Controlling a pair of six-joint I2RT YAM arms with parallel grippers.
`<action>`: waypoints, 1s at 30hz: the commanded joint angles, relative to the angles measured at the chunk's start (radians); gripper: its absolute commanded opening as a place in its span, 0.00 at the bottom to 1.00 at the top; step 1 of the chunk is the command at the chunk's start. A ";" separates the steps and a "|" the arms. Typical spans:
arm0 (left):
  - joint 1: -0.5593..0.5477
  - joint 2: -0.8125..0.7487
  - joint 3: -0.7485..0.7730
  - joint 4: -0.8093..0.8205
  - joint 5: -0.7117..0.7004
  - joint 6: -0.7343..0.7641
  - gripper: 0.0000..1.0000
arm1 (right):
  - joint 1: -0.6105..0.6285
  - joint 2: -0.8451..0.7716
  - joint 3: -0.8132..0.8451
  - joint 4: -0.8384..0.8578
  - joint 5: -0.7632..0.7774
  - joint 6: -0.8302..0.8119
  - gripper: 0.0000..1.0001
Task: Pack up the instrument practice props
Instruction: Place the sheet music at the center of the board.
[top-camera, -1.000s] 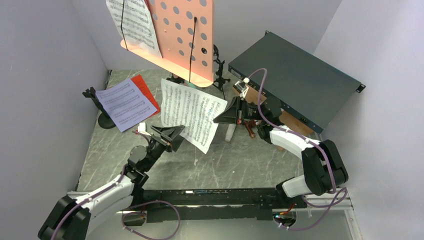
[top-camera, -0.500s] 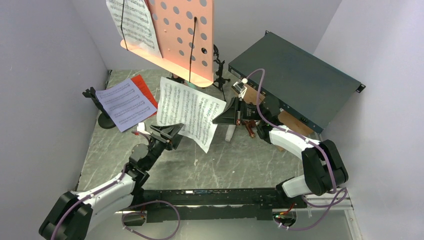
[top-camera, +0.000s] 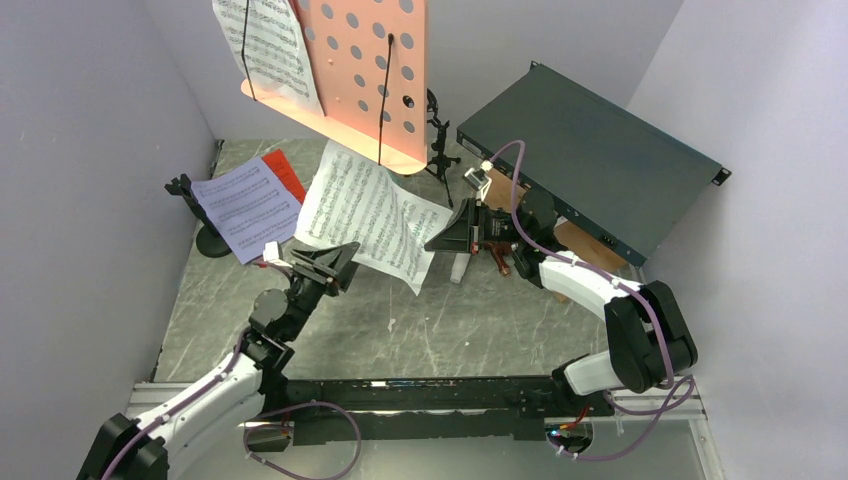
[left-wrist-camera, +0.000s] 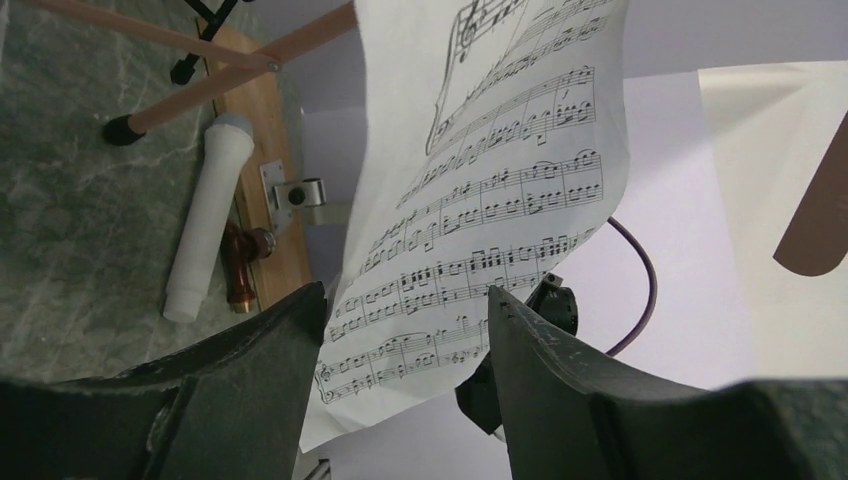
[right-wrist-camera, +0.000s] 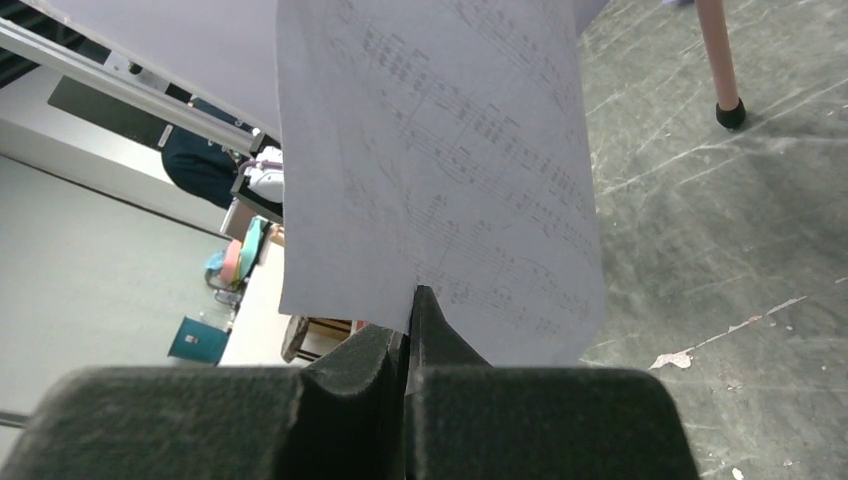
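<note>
Robot hands meet at a sheet of music held above the surface.

The right hand (top-camera: 440, 238), fingers pressed together, pinches the right edge of the white sheet-music page (top-camera: 365, 212), which hangs in the air over the middle of the surface (top-camera: 480, 320). The left hand (top-camera: 338, 263) is spread, and the page's near-left edge sits between its fingers. A white microphone (top-camera: 461, 265) lies just right of the page. The lavender page (top-camera: 243, 205) and red page (top-camera: 288, 170) lie at far left, with the pink perforated stand (top-camera: 375, 70) behind.
</note>
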 joint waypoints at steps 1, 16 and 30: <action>-0.004 -0.046 0.057 -0.116 -0.044 0.112 0.65 | 0.001 -0.025 0.009 0.036 0.009 -0.005 0.00; -0.004 0.081 0.070 0.000 -0.028 0.255 0.36 | 0.000 -0.035 0.021 0.069 -0.011 0.032 0.00; -0.002 -0.172 0.145 -0.421 -0.025 0.366 0.00 | -0.004 -0.074 0.100 -0.360 -0.044 -0.454 0.32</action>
